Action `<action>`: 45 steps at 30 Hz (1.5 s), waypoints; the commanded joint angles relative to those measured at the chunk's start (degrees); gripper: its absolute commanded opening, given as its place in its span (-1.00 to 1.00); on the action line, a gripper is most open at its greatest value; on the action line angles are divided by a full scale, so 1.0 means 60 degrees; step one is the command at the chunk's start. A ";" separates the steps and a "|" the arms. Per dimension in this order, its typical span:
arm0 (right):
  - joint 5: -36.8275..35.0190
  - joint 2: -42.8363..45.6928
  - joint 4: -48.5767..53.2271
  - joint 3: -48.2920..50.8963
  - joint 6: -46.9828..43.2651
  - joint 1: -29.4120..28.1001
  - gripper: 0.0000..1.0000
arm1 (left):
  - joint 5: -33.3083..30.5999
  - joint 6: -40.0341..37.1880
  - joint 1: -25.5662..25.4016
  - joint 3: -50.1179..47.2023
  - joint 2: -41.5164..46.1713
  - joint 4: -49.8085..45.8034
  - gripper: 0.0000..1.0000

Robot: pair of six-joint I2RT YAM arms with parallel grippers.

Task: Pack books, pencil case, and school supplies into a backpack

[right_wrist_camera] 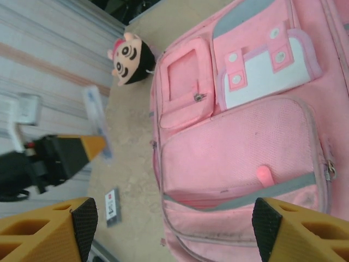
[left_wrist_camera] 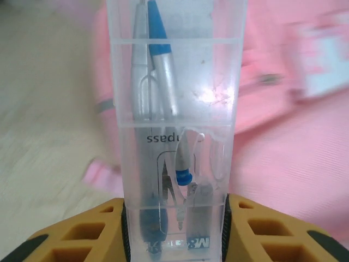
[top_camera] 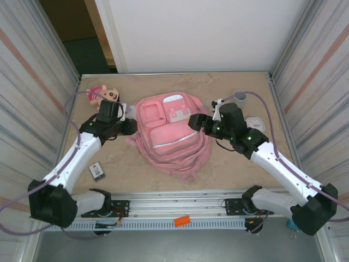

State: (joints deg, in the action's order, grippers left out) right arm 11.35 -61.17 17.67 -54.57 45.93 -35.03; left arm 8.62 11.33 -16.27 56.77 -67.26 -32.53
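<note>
Nearest the arm bases, a small black-and-white card [top_camera: 97, 171] lies flat on the table, off the backpack's [top_camera: 172, 136] near-left corner and well apart from it.

The left arm slants up from its base and bends at the wrist toward the backpack's left side. The left gripper [top_camera: 130, 126] has its yellow fingers [left_wrist_camera: 82, 232] closed on the near end of a clear case [left_wrist_camera: 177, 109]. Inside the case are a compass and slim grey-blue pieces. The case's long axis runs straight out from the fingers, with its far end in the air, clear of the backpack.

The right arm reaches in from the near right. The right gripper [right_wrist_camera: 175, 221] hangs above the backpack's right side, fingers spread wide with nothing between them.

The backpack lies flat, front pockets up. Beyond its far-left corner sits a doll [top_camera: 103, 94], and off its far-right corner a grey cup [top_camera: 240, 98].
</note>
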 commanded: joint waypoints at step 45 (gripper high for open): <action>-0.1622 0.3048 0.1096 0.0689 -0.0226 0.0205 -0.69 | 0.0569 -0.8749 -0.5042 -0.0079 -0.1520 0.1564 0.38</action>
State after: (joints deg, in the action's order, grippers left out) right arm 11.66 -47.07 21.15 -51.27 42.65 -34.39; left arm 19.46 -40.62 -43.48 55.48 -72.84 -23.70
